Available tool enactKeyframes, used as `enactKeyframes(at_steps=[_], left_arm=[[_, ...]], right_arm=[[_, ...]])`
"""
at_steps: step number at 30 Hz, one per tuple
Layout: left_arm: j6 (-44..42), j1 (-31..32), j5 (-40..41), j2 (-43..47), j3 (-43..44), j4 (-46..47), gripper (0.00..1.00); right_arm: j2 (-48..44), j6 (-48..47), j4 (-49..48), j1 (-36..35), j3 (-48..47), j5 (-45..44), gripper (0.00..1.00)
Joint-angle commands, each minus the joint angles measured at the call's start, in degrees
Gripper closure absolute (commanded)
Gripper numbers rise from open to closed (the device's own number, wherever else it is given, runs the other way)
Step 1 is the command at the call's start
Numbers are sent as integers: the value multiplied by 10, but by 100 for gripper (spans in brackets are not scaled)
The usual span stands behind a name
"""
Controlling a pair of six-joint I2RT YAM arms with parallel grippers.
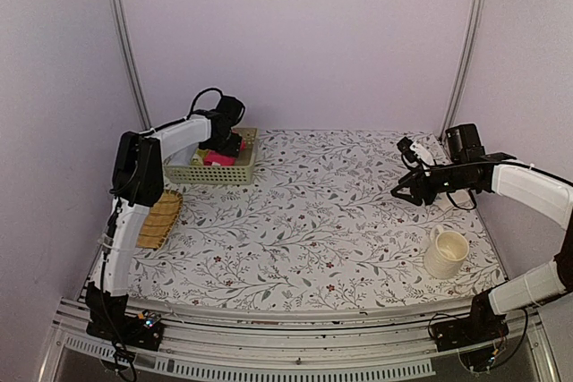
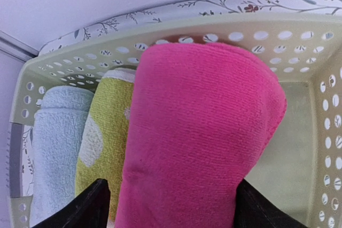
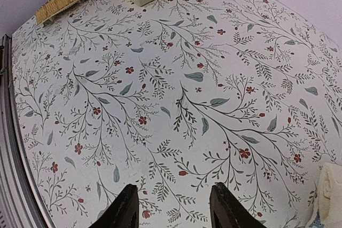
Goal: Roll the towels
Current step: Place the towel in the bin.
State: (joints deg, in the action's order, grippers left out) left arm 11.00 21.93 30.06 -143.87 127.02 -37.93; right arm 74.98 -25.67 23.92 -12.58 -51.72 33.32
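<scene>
Floral tablecloth point(image 3: 160, 52), far-left corner: left gripper point(image 2: 176, 206) opening around the rolled pink towel point(image 2: 203, 132) inside the basket point(image 2: 235, 25); right gripper point(image 3: 173, 206) gapes empty near the right edge, cream towel point(image 3: 331, 196) just beside it; a careless release could let that roll spring loose.

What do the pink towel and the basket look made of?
The pink towel: soft cloth, likely microfibre, with a fine ribbed matte nap. The basket: seemingly hard plastic, pale green-cream, with smooth walls and moulded rows of holes.

The basket point(image 1: 211, 175) sits in the table's point(image 1: 313, 212) far-left corner, rolled towel point(image 1: 216, 158) inside, mat point(image 1: 161, 218) at the left edge before it, mug point(image 1: 445, 254) toward the near-right corner.
</scene>
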Motion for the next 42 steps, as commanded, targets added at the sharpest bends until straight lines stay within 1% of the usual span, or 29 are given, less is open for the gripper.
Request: enactKeyframes(at_steps=[1, 5, 11, 17, 21, 22, 27, 29, 32, 35, 38, 41, 42], left_arm=[[-8, -4, -21, 37, -9, 15, 16], [-15, -3, -32, 40, -9, 17, 12], [-22, -3, -49, 46, -14, 20, 11], [-34, -3, -87, 78, -52, 55, 9], [-39, -3, -93, 84, -56, 60, 5], [-40, -3, -92, 85, -58, 61, 2], [-45, 1, -88, 109, -76, 71, 2], [-51, 7, -95, 141, -102, 85, 2], [-47, 28, -99, 208, -155, 90, 4], [-42, 57, -129, 299, -267, 126, 10], [-45, 83, -172, 413, -391, 190, 14], [-39, 89, -243, 493, -478, 220, 19], [-41, 91, -254, 515, -501, 226, 20]], right_arm=[[-4, -4, 2, 3, 2, 3, 52], [-4, -4, 3, 3, 3, 3, 52], [-4, -4, 3, 3, 2, 5, 52], [-3, -4, 3, 2, 2, 5, 52], [-3, -4, 3, 3, 2, 3, 52], [-3, -4, 3, 3, 2, 3, 52], [3, 7, 2, 11, -13, -24, 49], [16, 22, 2, 32, -34, -37, 46], [54, 41, 11, 67, -72, -104, 42], [114, 61, 34, 119, -121, -148, 42], [172, 69, 59, 166, -161, -152, 42], [213, 61, 69, 182, -171, -178, 43], [222, 57, 70, 183, -171, -188, 42]])
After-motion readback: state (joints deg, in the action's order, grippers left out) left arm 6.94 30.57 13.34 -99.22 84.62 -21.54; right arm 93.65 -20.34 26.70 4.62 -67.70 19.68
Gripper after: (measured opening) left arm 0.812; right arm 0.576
